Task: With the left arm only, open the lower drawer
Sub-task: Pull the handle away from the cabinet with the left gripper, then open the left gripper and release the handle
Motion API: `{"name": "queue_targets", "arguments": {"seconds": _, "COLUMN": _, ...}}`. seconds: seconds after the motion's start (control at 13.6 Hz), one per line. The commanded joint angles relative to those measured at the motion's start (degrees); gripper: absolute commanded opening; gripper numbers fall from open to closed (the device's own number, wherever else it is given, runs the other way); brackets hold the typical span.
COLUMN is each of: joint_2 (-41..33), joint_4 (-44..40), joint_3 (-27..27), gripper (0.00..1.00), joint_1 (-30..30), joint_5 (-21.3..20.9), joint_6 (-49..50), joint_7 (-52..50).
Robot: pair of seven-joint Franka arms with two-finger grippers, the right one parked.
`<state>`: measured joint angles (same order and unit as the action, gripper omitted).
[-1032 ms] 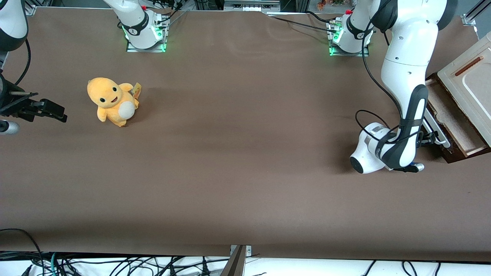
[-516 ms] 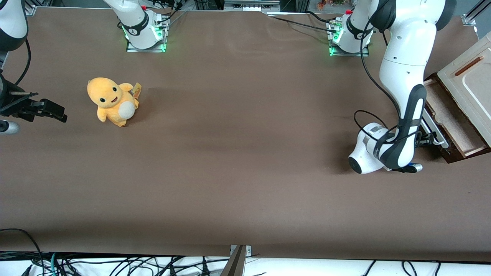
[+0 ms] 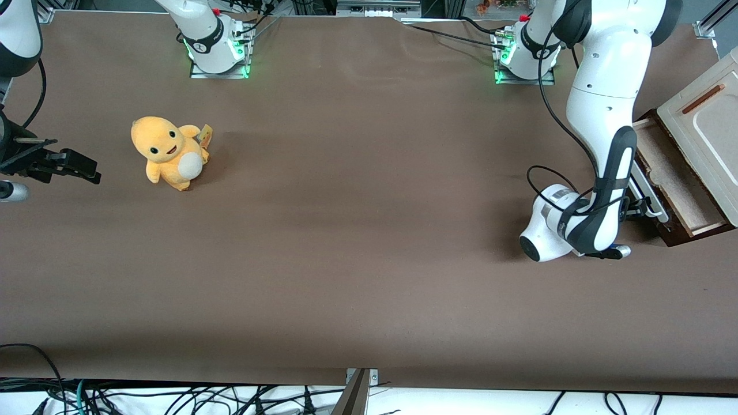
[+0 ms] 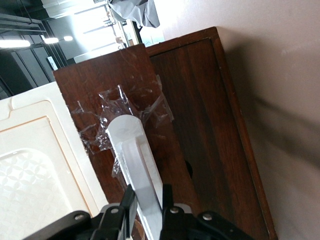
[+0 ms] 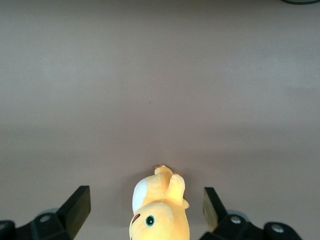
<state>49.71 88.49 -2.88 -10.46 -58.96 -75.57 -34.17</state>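
The lower drawer (image 3: 676,178) is a shallow dark-brown box with pale lining, pulled partly out from under the cream-white cabinet top (image 3: 706,127) at the working arm's end of the table. Its white bar handle (image 3: 648,196) runs across its front. The left arm (image 3: 599,115) reaches down in front of the drawer. In the left wrist view my gripper (image 4: 148,202) is shut on the white bar handle (image 4: 135,160), one black finger on each side of it. Clear tape (image 4: 120,112) holds the handle's end to the dark wood drawer front (image 4: 200,115).
A yellow plush toy (image 3: 168,151) sits on the brown table (image 3: 357,230) toward the parked arm's end. The arm bases (image 3: 522,52) stand at the table edge farthest from the front camera. Cables (image 3: 173,397) hang below the nearest edge.
The left arm's wrist has shifted slightly toward the table's middle, and the drawer has slid a little farther out with it. The gripper stays closed on the handle.
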Motion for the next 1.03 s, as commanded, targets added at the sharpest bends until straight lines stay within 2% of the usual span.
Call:
{"name": "queue_targets", "arguments": {"seconds": 0.0, "joint_2": 1.4, "joint_4": -2.2, "joint_3": 0.9, "gripper": 0.43, "joint_1": -1.7, "joint_5": 3.7, "joint_6": 0.0, "joint_7": 1.8}}
{"name": "queue_targets", "arguments": {"seconds": 0.07, "joint_2": 1.4, "joint_4": -2.2, "joint_3": 0.9, "gripper": 0.99, "joint_1": -1.6, "joint_5": 3.5, "joint_6": -0.1, "joint_7": 1.9}}
{"name": "queue_targets", "arguments": {"seconds": 0.29, "joint_2": 1.2, "joint_4": -5.4, "joint_3": 0.8, "gripper": 1.0, "joint_1": -1.3, "joint_5": 4.6, "joint_6": -0.1, "joint_7": 2.6}}
{"name": "queue_targets", "arguments": {"seconds": 0.52, "joint_2": 0.7, "joint_4": -9.3, "joint_3": 0.8, "gripper": 1.0, "joint_1": -1.0, "joint_5": 10.8, "joint_6": -0.1, "joint_7": 2.8}}
{"name": "queue_targets", "arguments": {"seconds": 0.96, "joint_2": -2.6, "joint_4": -19.9, "joint_3": 0.6, "gripper": 1.0, "joint_1": 2.2, "joint_5": 34.5, "joint_6": -0.2, "joint_7": 2.8}}
